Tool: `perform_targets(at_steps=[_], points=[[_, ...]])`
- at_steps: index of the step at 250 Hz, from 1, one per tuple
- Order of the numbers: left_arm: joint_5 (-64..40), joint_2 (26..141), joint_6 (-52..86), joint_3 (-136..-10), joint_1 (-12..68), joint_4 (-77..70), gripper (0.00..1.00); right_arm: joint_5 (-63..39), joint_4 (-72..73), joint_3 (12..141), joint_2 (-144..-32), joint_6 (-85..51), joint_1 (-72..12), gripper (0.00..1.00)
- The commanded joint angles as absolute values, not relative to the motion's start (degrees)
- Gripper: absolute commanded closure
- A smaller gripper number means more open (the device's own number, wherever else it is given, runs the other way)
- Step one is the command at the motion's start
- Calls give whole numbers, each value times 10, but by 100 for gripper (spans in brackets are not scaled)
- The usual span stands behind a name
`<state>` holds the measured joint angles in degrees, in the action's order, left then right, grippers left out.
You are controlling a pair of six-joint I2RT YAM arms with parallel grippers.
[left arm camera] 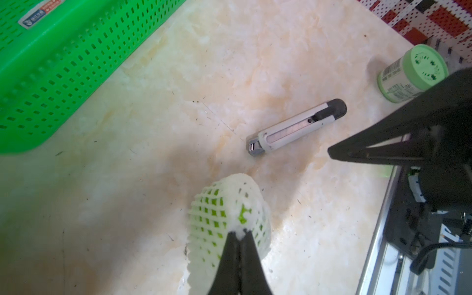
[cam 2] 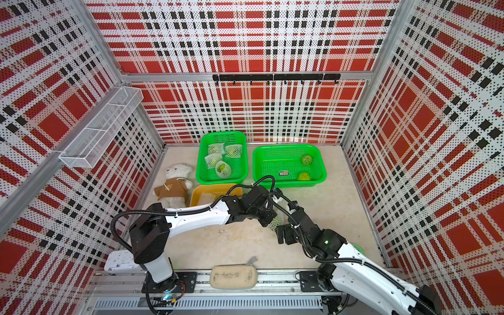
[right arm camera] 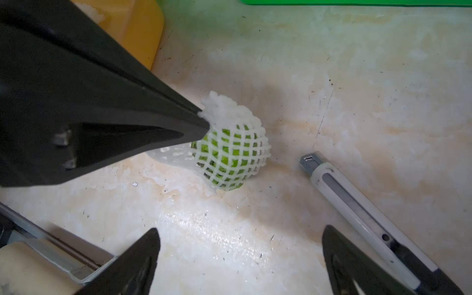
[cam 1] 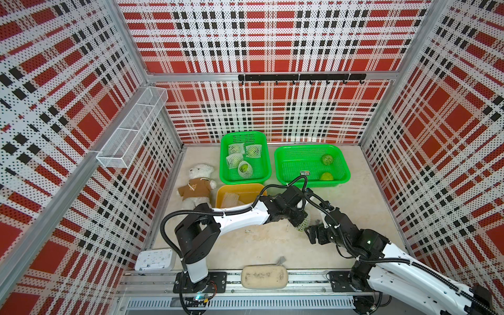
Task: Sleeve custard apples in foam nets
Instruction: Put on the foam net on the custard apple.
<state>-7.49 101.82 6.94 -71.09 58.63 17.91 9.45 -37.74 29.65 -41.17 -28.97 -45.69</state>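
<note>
Nearest us, our right gripper (right arm camera: 240,229) hangs empty with its jaws wide apart, just short of the netted fruit, probably ready to steady it. Our left gripper (left arm camera: 238,233) has its jaws clamped together on the bunched end of a foam net (right arm camera: 237,143), which wraps a custard apple (right arm camera: 224,132) low over the table (right arm camera: 357,76), likely for carrying. A utility knife (right arm camera: 339,189) lies beside it. Farther back, the yellow tray (cam 1: 240,187) holds spare nets. Beyond it, one green basket (cam 1: 221,163) holds sleeved fruits (cam 1: 245,169) and the other basket (cam 1: 305,147) holds bare custard apples (cam 1: 326,159).

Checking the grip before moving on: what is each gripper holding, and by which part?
The left gripper pinches the foam net by its bunched white end, with the custard apple inside. The right gripper is open, holding nothing.
</note>
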Motion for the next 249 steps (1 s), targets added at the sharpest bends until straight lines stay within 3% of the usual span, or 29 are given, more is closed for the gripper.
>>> perform_targets(at_steps=[1,85,158,215,249], points=[[-75,1037,57,-733,588,218,100,79,-334,280,-400,-269,-459,0],[-133,1077,46,-756,581,211,100,20,-176,226,-424,-160,-471,0],[-173,1101,46,-767,558,213,100,36,-20,187,-513,-170,-476,0],[-187,1104,50,-763,539,209,100,62,115,116,-500,-162,-478,0],[-194,1102,52,-755,536,203,100,69,106,104,-479,-157,-479,0]])
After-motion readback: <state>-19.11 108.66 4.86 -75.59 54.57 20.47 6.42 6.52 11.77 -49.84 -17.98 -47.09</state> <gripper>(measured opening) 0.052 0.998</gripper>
